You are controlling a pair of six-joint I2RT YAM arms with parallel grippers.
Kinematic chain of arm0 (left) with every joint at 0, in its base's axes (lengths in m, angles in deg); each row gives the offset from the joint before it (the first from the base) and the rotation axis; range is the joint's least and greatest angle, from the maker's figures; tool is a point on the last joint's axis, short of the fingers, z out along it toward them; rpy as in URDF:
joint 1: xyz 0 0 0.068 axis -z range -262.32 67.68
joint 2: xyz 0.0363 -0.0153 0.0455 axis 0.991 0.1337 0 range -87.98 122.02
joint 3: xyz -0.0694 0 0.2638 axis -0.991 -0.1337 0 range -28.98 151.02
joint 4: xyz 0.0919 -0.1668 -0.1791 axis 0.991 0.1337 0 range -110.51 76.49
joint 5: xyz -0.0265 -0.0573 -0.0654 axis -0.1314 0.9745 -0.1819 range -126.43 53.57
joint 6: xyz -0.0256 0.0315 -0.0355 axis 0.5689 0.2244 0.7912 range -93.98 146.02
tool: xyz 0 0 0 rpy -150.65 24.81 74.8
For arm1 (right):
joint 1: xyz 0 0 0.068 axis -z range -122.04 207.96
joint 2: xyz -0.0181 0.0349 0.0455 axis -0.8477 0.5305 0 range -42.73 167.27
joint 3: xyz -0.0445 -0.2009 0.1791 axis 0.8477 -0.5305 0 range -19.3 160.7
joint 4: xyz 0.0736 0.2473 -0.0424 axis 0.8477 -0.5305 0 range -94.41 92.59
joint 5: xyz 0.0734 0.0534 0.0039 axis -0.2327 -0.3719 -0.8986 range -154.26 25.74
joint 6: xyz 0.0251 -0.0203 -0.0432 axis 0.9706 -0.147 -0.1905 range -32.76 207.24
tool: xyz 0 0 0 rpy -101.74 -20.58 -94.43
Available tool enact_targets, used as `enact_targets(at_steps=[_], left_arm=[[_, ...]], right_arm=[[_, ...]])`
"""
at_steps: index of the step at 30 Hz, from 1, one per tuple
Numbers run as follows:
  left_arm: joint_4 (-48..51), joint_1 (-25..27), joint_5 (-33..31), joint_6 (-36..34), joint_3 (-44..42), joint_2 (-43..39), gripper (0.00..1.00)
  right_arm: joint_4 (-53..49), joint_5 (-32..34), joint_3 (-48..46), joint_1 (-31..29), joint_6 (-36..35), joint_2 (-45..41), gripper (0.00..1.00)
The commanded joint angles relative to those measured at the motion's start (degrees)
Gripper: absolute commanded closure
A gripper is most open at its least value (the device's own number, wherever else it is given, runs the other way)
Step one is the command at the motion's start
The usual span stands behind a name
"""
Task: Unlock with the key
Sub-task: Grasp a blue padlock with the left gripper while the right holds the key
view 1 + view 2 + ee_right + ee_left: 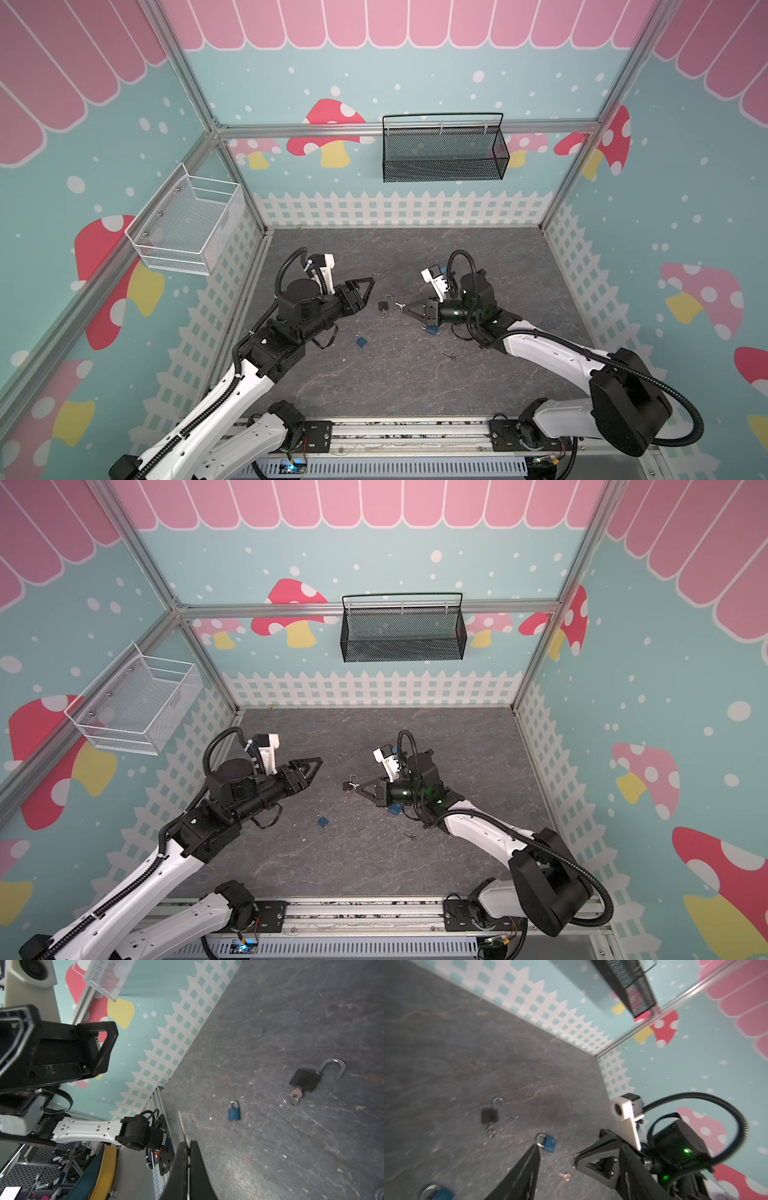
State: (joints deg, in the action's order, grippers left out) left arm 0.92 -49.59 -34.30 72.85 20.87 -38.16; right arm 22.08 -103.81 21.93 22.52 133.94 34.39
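A black padlock [382, 306] [305, 1079] lies on the grey floor with its shackle swung open. A key [296, 1094] sticks out of its underside. My right gripper [406, 309] [188, 1142] hovers just right of the padlock. It is shut on a second small silver key [400, 306], whose blade [182, 1124] pokes out past the tips. My left gripper [371, 281] hangs to the upper left of the padlock, apart from it, open and holding nothing. Both of its fingers [527, 1172] show in the left wrist view, where the padlock [490, 1115] is blurred.
A blue padlock [360, 341] [234, 1112] lies shut in front of the black one. Another blue padlock [432, 331] lies partly under the right wrist. A loose key [450, 355] rests nearer the front. A white basket [187, 224] and a black basket [444, 149] hang on the walls.
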Motion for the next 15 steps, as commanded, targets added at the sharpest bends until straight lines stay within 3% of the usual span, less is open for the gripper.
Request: enact_targets(at_steps=[1, 9, 15], left_arm=[[16.50, 1.43, -8.92, 5.72, -1.11, 1.78, 0.38], [18.09, 3.40, -12.08, 14.49, -7.92, 7.89, 0.37], [14.89, 5.42, -13.51, 18.64, -10.22, 13.24, 0.36]], right_arm=[[-0.51, 4.11, -2.26, -1.15, -1.03, 0.78, 1.00], [0.84, 9.96, -5.79, -5.13, -0.34, 3.57, 1.00], [3.34, 10.24, -6.54, -5.54, -0.29, 6.47, 1.00]])
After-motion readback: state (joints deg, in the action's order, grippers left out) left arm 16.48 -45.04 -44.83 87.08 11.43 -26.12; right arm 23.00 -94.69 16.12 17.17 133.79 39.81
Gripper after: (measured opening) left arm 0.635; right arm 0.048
